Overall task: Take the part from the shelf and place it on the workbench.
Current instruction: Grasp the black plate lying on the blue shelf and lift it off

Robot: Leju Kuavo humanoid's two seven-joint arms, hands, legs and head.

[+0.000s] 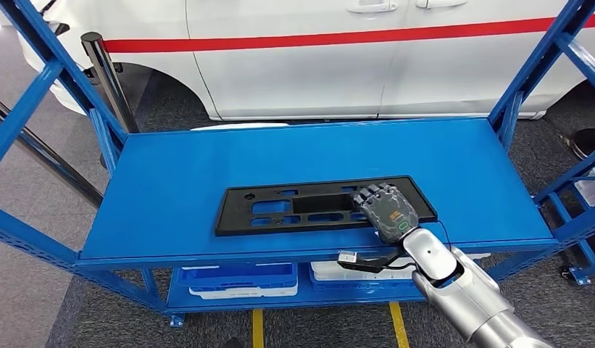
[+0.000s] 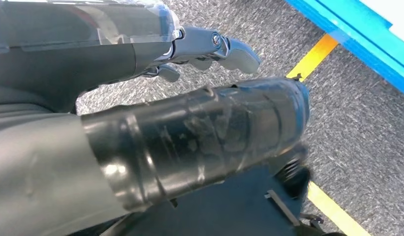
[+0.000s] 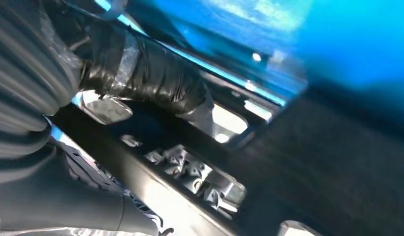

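Pick-up step: our right hand point(image 1: 385, 210) lies fingers-down on the flat black plastic cut-out panel point(image 1: 309, 206) beneath it, grasp unconfirmed; next we need a firm grip, then a lift.

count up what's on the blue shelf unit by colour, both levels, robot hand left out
Black: 1, the flat panel part on the top shelf, under the right hand.
Blue: 2, trays on the lower level.
White: 2, a tray under the left blue one and a tray beside them.
Total: 5
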